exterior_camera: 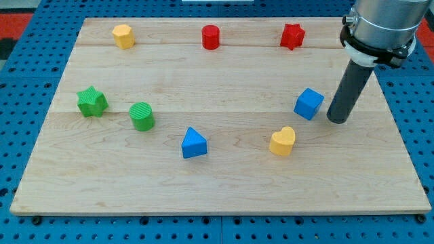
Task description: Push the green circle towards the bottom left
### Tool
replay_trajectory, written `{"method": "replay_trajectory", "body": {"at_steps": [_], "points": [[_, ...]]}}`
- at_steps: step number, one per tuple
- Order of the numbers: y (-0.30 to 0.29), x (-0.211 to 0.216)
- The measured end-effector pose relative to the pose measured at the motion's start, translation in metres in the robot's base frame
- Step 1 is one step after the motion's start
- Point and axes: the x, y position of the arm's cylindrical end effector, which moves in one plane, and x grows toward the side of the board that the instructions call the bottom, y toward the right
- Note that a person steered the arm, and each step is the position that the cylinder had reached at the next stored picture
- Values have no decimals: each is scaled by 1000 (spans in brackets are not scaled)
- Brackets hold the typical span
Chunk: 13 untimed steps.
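Board [224, 196] was the landmark. Green circle [142, 116] sat on its left half, just right of green star [91, 102], bottom-left corner well off. Push looked not started tbh. My tip [337, 120] was way over right, just beside blue cube [308, 104]. No fingers, just a rod. Circle stood upright, round, faced no way.

Green star [91, 102] beside green circle
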Motion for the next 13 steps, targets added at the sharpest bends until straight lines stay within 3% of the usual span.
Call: {"method": "replay_trajectory", "body": {"at_steps": [8, 10, 13], "points": [[-328, -18], [-415, 22], [-423, 42]]}}
